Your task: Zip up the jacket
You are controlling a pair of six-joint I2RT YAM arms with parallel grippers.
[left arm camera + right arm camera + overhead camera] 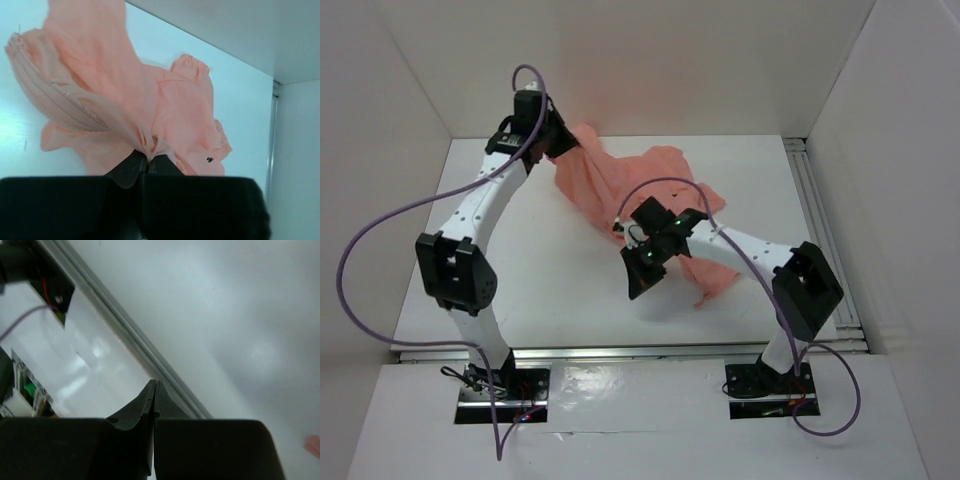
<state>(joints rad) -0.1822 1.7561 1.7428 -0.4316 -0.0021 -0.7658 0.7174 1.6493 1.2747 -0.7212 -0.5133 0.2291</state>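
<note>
As seen from above, got jacket [610, 180] crumpled in a loose heap across far-centre of matte white table [540, 270]: soft thin salmon-pink fabric, heavily creased. Seeing left gripper [555, 140] at its far-left end, black fingers [131, 166] clamped tight on a bunched fold, cloth drawn toward them. Ribbed band [55, 100] curving off left in wrist view. Seeing right gripper [640, 285] closed on nothing, tapered tips pressed together, above table just beside jacket's near edge.

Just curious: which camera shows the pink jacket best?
Left wrist: the jacket fills it, folds clear, pinched in the left gripper. Top view: the right arm partly covers it. Right wrist: only a pink sliver.
</note>
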